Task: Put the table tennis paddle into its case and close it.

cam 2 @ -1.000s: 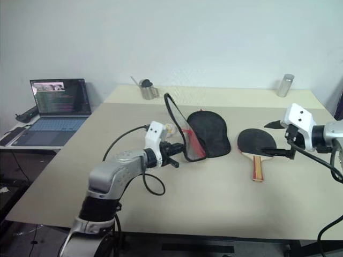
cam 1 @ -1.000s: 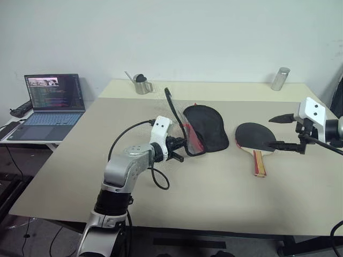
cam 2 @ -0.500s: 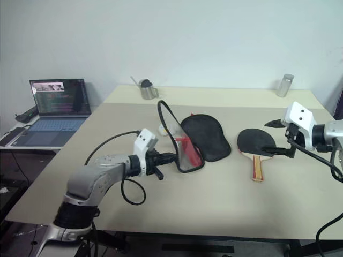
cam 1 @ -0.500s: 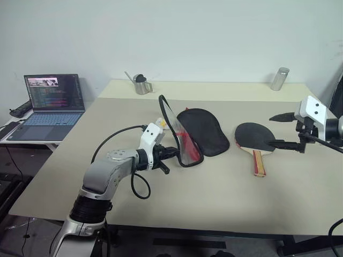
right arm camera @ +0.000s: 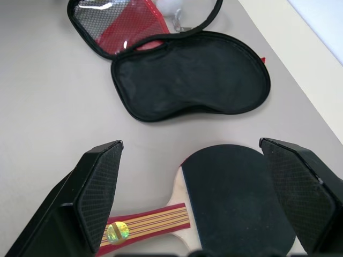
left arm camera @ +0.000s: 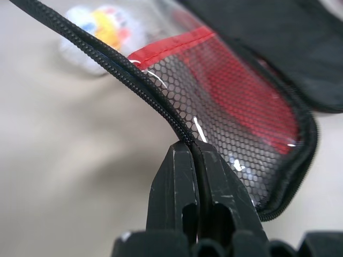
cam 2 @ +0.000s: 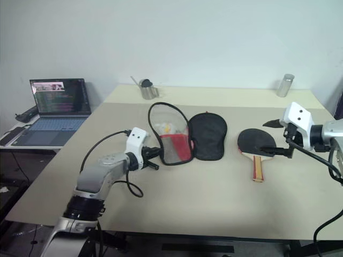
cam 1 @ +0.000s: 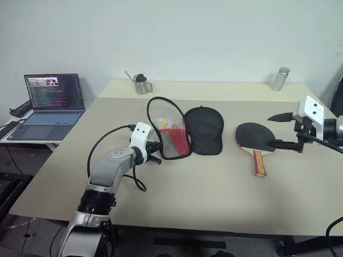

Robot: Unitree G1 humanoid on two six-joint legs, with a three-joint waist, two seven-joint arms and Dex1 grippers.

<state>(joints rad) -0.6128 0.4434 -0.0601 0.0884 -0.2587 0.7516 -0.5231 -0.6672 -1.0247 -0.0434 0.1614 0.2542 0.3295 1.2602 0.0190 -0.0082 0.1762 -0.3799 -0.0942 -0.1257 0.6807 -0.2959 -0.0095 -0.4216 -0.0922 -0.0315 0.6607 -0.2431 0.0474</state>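
1. My left hand [left arm camera: 195, 155] is pressed together on the zipper edge of the case [cam 1: 185, 134]. Over the last second I have swung that mesh-and-red flap from standing nearly upright down toward nine o'clock, so it now lies close to flat beside the black half.
2. What that means, as I judge it: the case is laid open like a book, its black inner half [right arm camera: 190, 80] exposed and ready to take the blade. The opening step looks nearly done; the loading has not begun.
3. My right hand [right arm camera: 201, 198] has not shifted. Its fingers [right arm camera: 99, 184] are spread wide, hovering over the table tennis paddle [cam 1: 254, 139] and gripping nothing.
4. The paddle lies flat on the worktop [cam 1: 214, 198] at three o'clock of the case, near it but apart, handle pointing to six o'clock.
5. Count: one case, one paddle and one pale pom-pom charm [cam 1: 167, 123] seen through the clear flap.
6. Count of the rest: one laptop [cam 1: 52, 101] off at nine o'clock, one small metal jug [cam 1: 141, 84] at twelve o'clock of the case, and one metal cylinder [cam 1: 280, 78] at the far edge toward two o'clock.
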